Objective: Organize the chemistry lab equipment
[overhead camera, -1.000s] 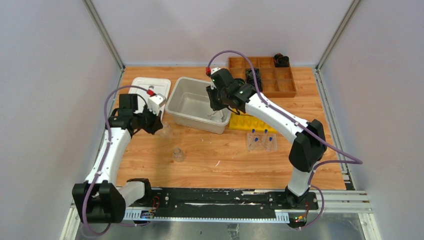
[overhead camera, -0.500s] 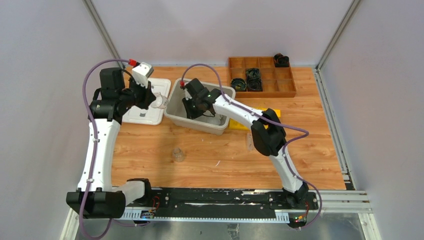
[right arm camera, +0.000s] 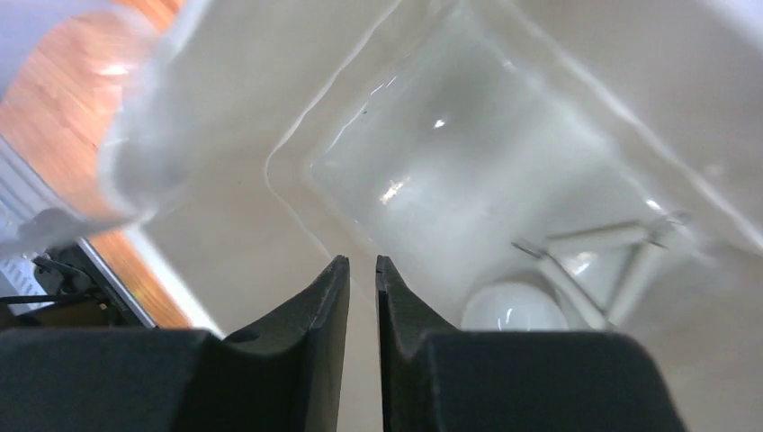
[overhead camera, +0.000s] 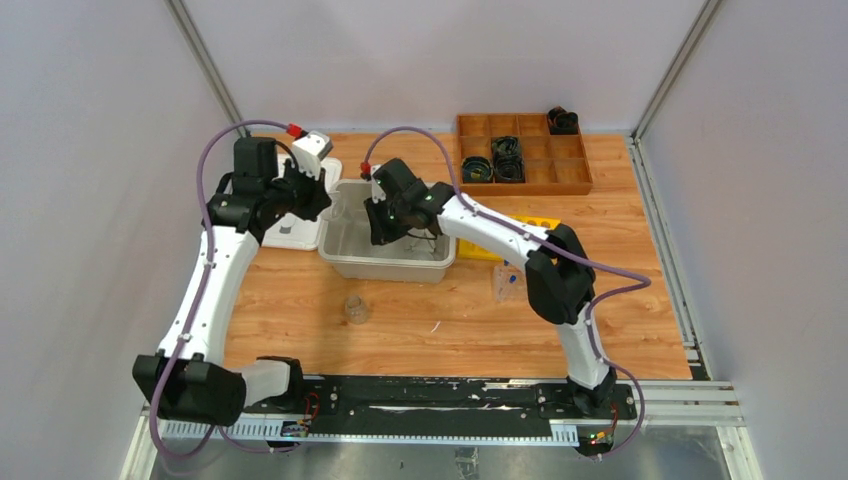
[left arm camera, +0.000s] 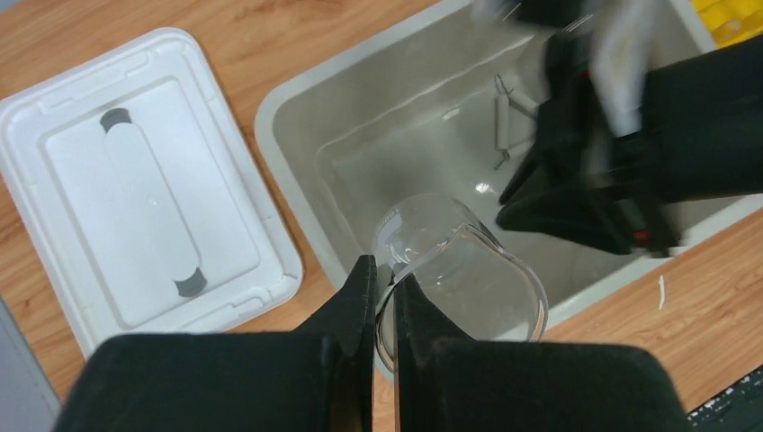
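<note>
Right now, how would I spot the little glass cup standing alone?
Find the grey tub in the middle. Nearer the arms' bases, off its left corner, stands a small clear beaker. Unlike the held beaker in the left gripper, it sits alone on the wooden table.

One clear glass beaker hung tilted toward the far-left corner of the desk; a second beaker stood upright nearer the near edge.

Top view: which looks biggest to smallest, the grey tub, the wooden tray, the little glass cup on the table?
Grey tub and wooden tray: about alike, too close to rank.
Little glass cup: clearly smallest.
</note>
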Robot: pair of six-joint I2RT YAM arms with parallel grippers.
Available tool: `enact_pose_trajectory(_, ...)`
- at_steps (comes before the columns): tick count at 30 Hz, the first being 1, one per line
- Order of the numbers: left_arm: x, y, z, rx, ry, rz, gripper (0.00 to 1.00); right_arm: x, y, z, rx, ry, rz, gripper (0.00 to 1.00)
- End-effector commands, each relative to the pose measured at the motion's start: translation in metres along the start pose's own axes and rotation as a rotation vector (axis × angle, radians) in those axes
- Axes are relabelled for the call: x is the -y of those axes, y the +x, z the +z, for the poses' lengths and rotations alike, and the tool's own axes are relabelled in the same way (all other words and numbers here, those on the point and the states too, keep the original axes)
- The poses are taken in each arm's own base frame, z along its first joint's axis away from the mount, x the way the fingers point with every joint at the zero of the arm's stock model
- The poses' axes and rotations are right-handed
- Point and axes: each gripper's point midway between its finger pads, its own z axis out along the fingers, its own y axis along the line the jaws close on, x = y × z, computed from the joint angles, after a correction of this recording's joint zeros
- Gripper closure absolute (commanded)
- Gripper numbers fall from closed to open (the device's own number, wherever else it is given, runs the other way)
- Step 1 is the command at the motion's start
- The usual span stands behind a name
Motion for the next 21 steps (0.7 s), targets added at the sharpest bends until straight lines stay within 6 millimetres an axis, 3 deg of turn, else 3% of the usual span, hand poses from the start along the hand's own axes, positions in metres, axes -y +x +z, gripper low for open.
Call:
enact_pose_trajectory(1,-0.009,0.004,0.032,-0.018,-0.017,0.013,1.0,0.02,-0.042,-0.076,0.172,0.112,-0.011,0.78)
enact_pose_trajectory(4,-0.008,0.014,0.057,-0.054,-0.003,0.027,1.0,0.023,-0.042,-0.11,0.25,0.151,-0.005,0.76)
enact_pose_trajectory(11,-0.005,0.038,0.116,-0.165,0.003,0.072,1.0,0.016,-0.012,-0.161,0.351,0.179,0.01,0.68)
enact_pose_trajectory(16,-0.01,0.043,0.148,-0.199,-0.047,0.111,1.0,0.013,0.02,-0.165,0.338,0.196,0.007,0.65)
enact_pose_trajectory(21,-0.019,0.051,0.164,-0.222,-0.1,0.131,1.0,0.01,0.045,-0.162,0.303,0.192,0.02,0.66)
